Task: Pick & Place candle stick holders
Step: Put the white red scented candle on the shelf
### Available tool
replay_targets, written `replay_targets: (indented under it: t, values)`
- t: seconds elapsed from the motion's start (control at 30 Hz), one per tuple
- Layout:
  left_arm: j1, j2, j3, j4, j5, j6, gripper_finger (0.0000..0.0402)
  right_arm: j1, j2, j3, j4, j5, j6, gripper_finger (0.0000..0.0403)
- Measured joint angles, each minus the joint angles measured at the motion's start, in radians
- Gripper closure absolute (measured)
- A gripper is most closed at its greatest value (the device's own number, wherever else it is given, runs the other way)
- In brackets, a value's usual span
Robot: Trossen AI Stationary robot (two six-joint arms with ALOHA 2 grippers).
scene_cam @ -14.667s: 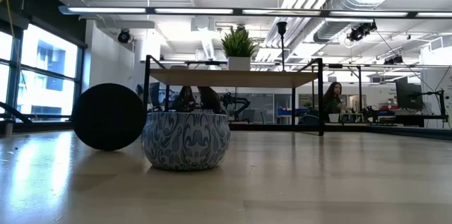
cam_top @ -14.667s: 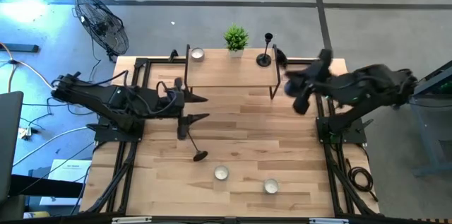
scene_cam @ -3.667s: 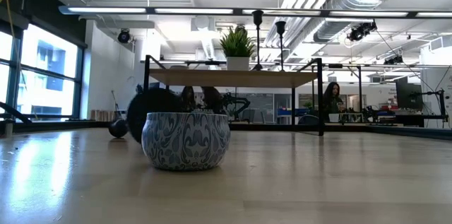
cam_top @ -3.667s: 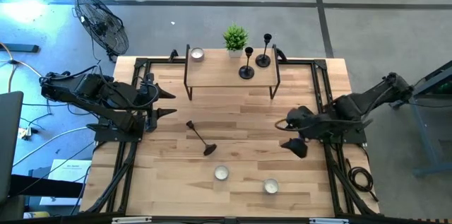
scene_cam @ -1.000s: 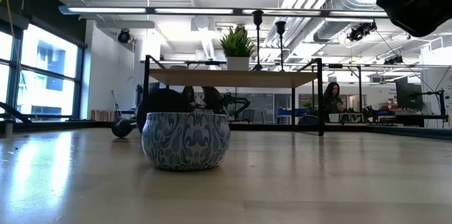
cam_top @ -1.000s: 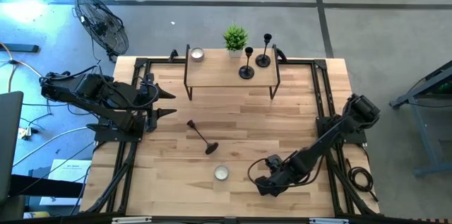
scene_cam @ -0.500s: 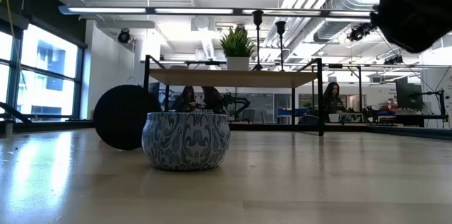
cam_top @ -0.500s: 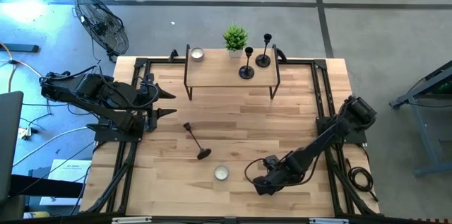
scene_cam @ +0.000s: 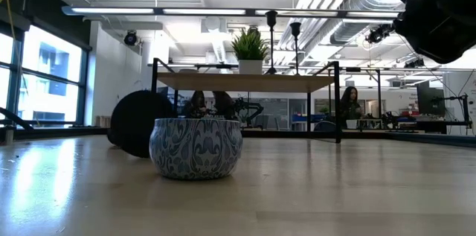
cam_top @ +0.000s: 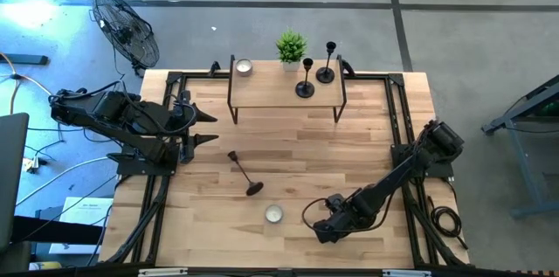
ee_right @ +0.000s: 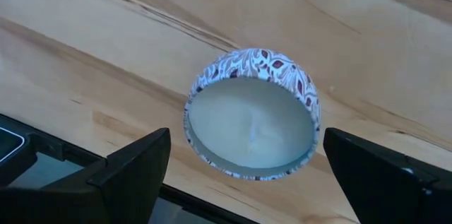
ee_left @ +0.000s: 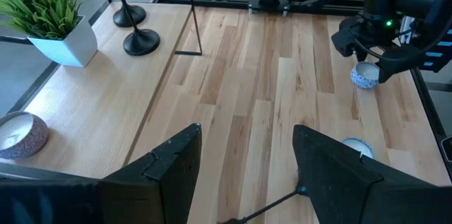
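Two black candle stick holders (cam_top: 305, 89) (cam_top: 326, 74) stand upright on their round bases on the small raised shelf (cam_top: 262, 93) at the far side. A third one (cam_top: 244, 173) lies on its side on the table, with base (cam_top: 254, 188) and cup end on the wood. My left gripper (cam_top: 205, 128) hangs open at the left, well back from the lying holder. My right gripper (cam_top: 325, 226) points down, open, at the near right. Its fingers (ee_right: 131, 164) stand on either side of a patterned tealight (ee_right: 251, 132) without touching it.
A second tealight (cam_top: 274, 214) sits on the table near the front, left of my right gripper. A third tealight (cam_top: 244, 66) and a green potted plant (cam_top: 292, 47) stand on the shelf. Open wood lies between the shelf and the lying holder.
The lying candle stick holder has rocked on the table with no gripper touching it. Its base swung toward the near left, then part of the way back. Its cup end has hardly shifted.
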Motion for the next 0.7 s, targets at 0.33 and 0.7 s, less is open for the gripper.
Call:
replay_targets:
  t: [0.33,0.7]
  values:
    - [0.0,0.0,0.0,0.0,0.0,0.0,0.0183,-0.005,0.034,0.0,0.022,-0.014,-0.03,0.0037]
    - [0.0,0.0,0.0,0.0,0.0,0.0,0.0183,-0.012,0.035,0.0,-0.003,0.001,-0.069,0.0037]
